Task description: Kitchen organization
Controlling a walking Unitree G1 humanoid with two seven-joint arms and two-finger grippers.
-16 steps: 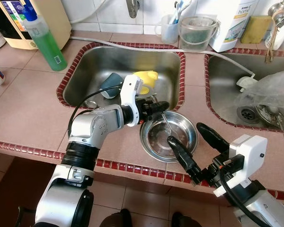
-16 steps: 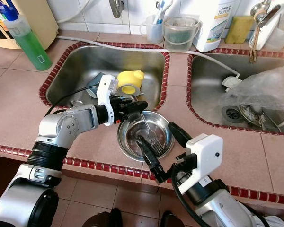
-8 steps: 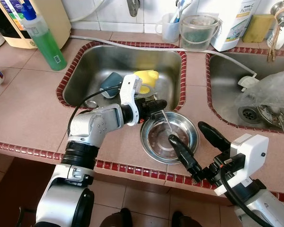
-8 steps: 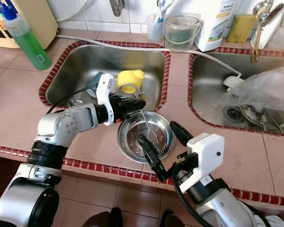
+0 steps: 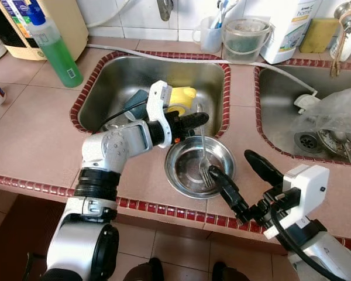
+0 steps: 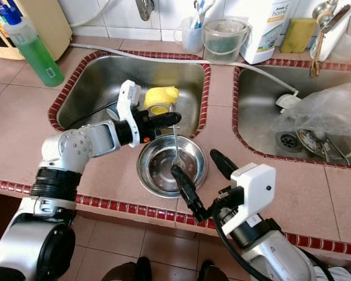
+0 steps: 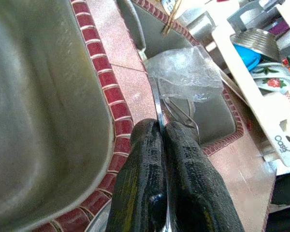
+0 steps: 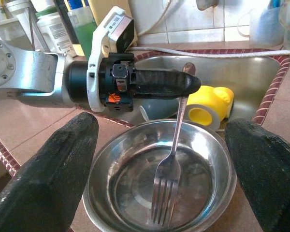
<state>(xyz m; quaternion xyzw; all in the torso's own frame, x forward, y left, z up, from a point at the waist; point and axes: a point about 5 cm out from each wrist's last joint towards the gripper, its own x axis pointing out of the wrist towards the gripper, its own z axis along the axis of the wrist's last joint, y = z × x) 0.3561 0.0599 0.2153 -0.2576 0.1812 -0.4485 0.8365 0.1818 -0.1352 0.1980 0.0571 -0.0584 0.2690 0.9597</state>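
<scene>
A steel fork [image 5: 202,146] hangs nearly upright, its handle pinched by my left gripper [image 5: 199,119], which is shut on it just above the sink's front rim. The tines rest in a round steel bowl [image 5: 180,175] on the tiled counter. In the left wrist view the thin fork [image 7: 157,104] runs out from between the closed fingers [image 7: 183,159]. My right gripper [image 5: 231,164] is open at the counter's front edge. One finger lies over the bowl's near right rim, the other above the counter beside it. The right wrist view looks at the fork [image 8: 171,159] from the front.
The left sink [image 5: 123,76] holds a yellow cup [image 5: 182,96] and a blue-grey item [image 5: 137,100]. The right sink [image 5: 275,99] holds a clear plastic bag [image 5: 336,114]. A green soap bottle [image 5: 55,50], a clear container [image 5: 243,38] and a sponge [image 5: 316,35] stand along the back.
My left gripper has risen toward the sink, tipping the fork from leaning in the bowl to nearly upright. The bowl has slid a little left. The right gripper stayed put.
</scene>
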